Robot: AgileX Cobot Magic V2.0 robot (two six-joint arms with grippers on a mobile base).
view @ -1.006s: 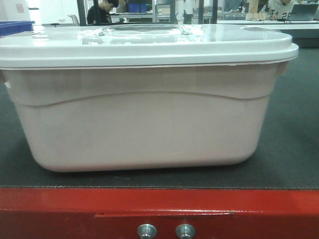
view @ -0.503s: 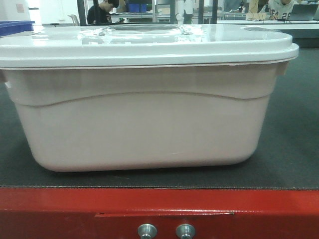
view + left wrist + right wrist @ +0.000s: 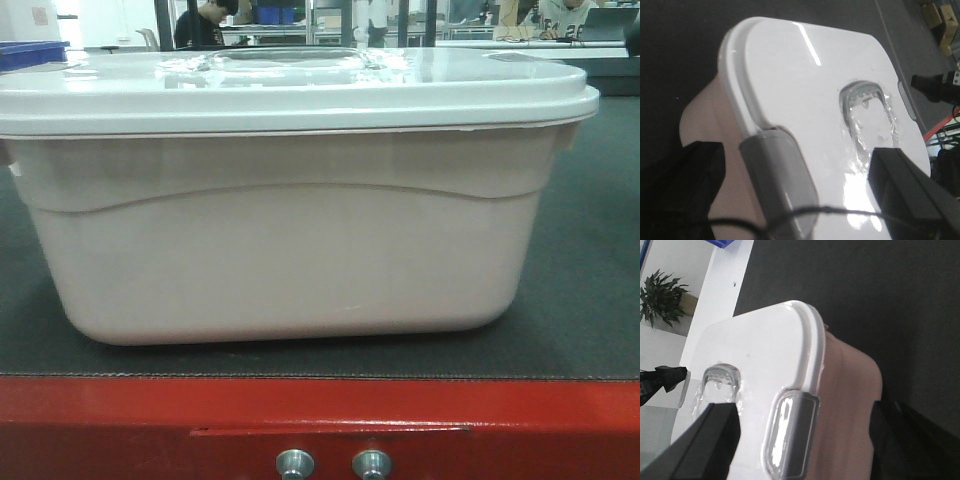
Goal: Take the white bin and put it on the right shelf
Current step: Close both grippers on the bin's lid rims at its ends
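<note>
Two claws stand spread wide, one at each short end of the white bin (image 3: 290, 260). The left claw (image 3: 790, 157) is open. One black finger (image 3: 910, 190) lies over the bin's lid (image 3: 805, 85), and the other dark finger (image 3: 680, 190) sits low beside the bin's pinkish wall. The bin's grey latch (image 3: 777, 180) falls in the gap between them. I cannot tell whether either finger touches the bin. A thin black cable (image 3: 840, 212) crosses in front of the latch.

The right claw (image 3: 805, 415) is open in the same way at the bin's other end. One black finger (image 3: 705, 445) is over the lid and the other (image 3: 912, 440) is down beside the wall, with a second grey latch (image 3: 790, 435) between them. Contact there is just as unclear. In the middle of the bin's lid sits a clear recessed handle (image 3: 867, 117), shiny with glare.

The bin stands upright on the table's dark top (image 3: 590, 300), its lid on and overhanging, and a curved ridge runs along its long side. That long side faces the table's red front edge (image 3: 320, 410), near it but set back. Two metal bolts (image 3: 295, 465) show in the red edge below the bin. Behind the bin's left corner a blue crate (image 3: 30, 52) peeks out. Farther behind the bin sits a person in dark clothing (image 3: 205, 25). Beyond the bin, in the right wrist view, stands a leafy green plant (image 3: 660, 297).
</note>
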